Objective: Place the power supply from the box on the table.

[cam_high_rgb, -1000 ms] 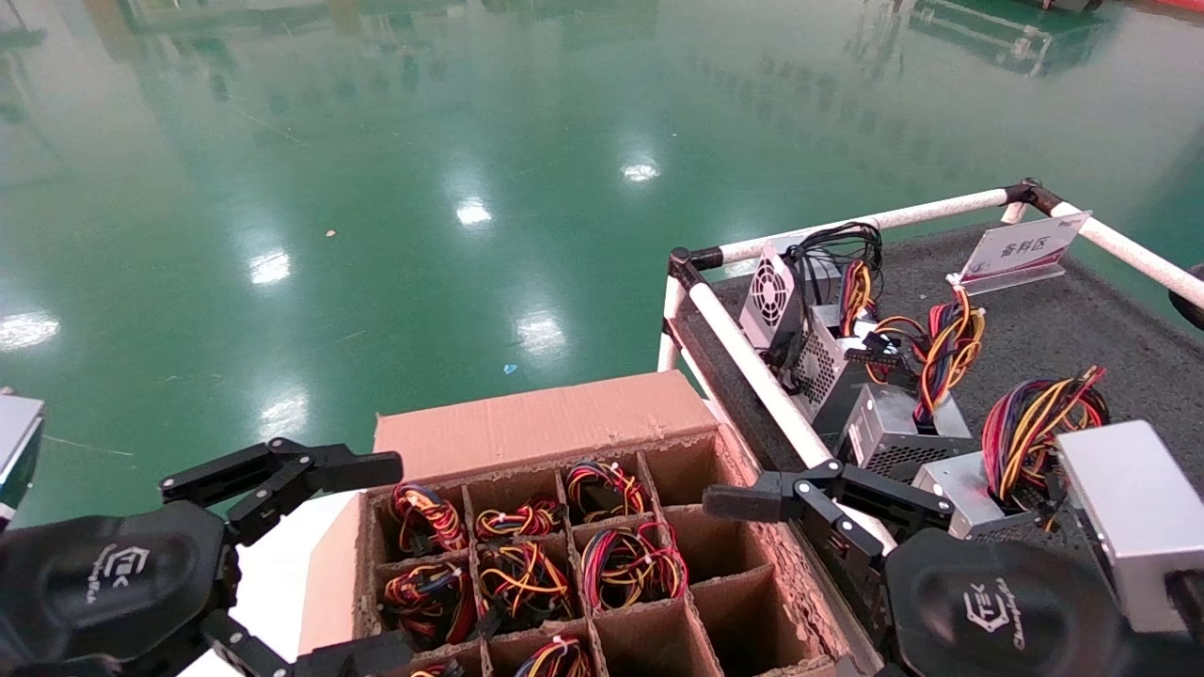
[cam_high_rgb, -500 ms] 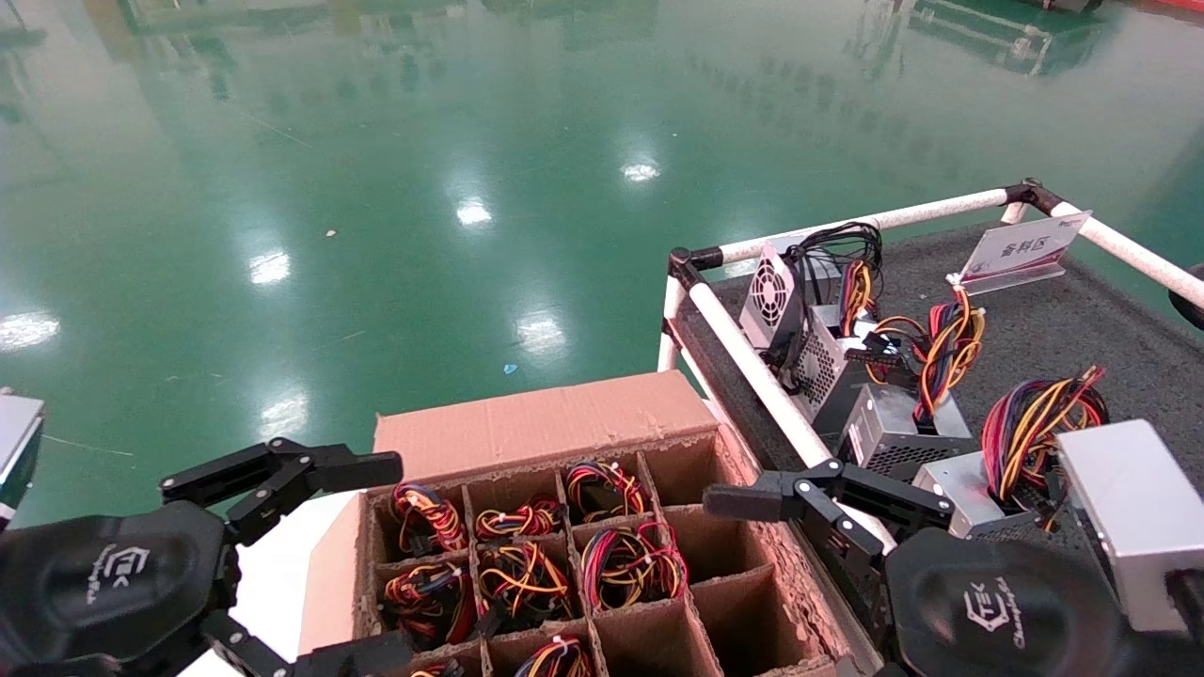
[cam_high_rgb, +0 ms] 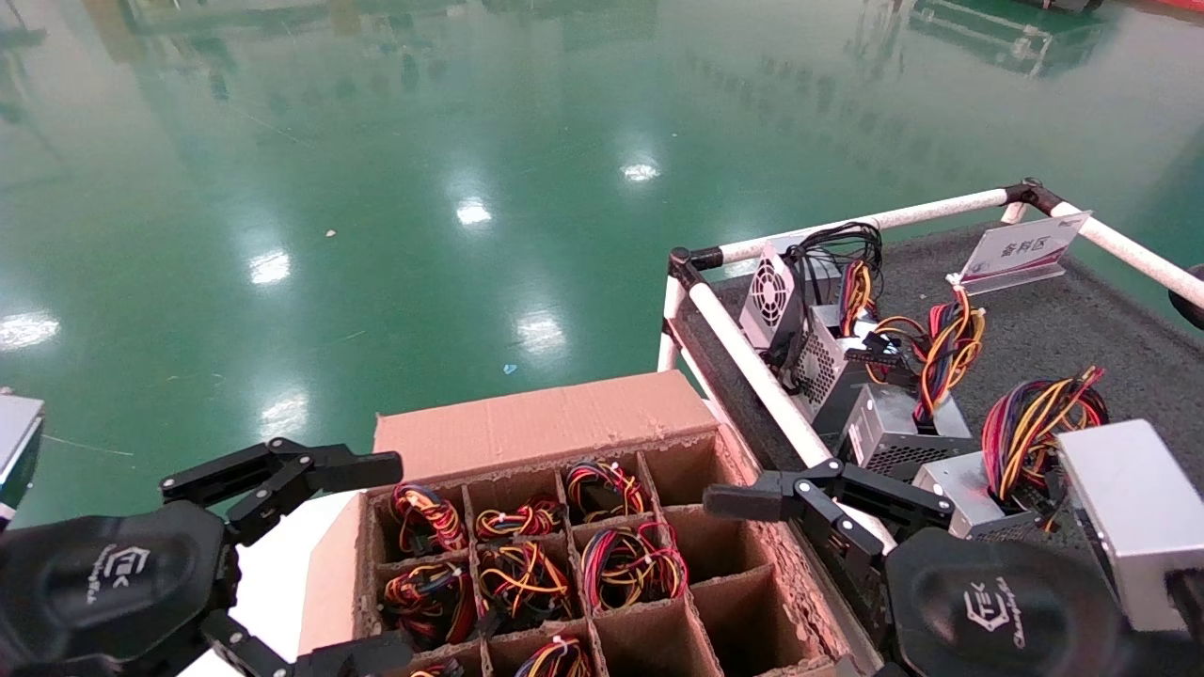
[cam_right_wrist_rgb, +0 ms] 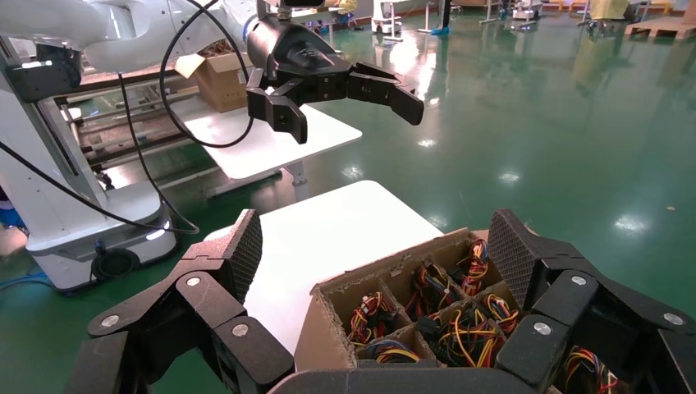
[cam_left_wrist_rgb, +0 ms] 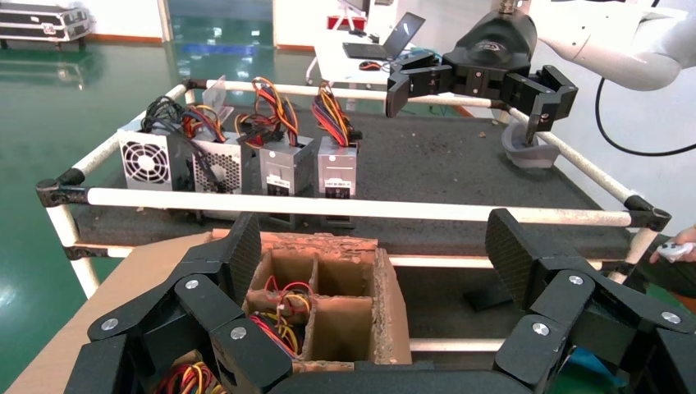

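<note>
Hovering wide open and empty, right end effector [cam_high_rgb: 800, 527] and left end effector [cam_high_rgb: 282, 555] flanked the box [cam_high_rgb: 546, 423]; power supply [cam_high_rgb: 969, 494] looked heavy, rigid: grip casing, not wires.

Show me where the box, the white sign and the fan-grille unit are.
box [cam_high_rgb: 546, 418], head view, far flap.
white sign [cam_high_rgb: 1021, 246], head view, its face.
fan-grille unit [cam_left_wrist_rgb: 146, 162], left wrist view, round grille.
</note>
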Robot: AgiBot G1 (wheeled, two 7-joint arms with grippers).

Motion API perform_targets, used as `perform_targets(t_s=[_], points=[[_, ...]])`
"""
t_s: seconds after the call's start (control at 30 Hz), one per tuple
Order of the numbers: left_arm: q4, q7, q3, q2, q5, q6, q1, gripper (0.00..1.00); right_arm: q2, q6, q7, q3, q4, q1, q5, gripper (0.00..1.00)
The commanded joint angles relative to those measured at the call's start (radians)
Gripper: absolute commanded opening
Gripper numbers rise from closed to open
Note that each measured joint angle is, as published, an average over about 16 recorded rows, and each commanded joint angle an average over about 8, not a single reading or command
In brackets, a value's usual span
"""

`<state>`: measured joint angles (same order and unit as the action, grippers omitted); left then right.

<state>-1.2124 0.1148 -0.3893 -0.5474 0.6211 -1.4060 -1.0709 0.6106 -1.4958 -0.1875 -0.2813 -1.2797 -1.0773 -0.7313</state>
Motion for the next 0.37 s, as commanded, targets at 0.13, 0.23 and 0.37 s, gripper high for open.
perform_targets(t_s=[0.13, 0.23, 0.37], points=[[0.0, 0.0, 0.0, 0.0, 0.0, 0.0, 0.0, 1.0, 0.0, 0.0, 0.0, 0.0, 0.0, 0.0, 0.0, 1.0], [0.0, 0.0, 0.0, 0.0, 0.0, 0.0, 0.0, 1.0, 0.0, 0.0, 0.0, 0.0, 0.0, 0.0, 0.0, 1.0], [0.0, 0.0, 0.0, 0.0, 0.0, 0.0, 0.0, 1.0, 0.0, 0.0, 0.0, 0.0, 0.0, 0.0, 0.0, 1.0]])
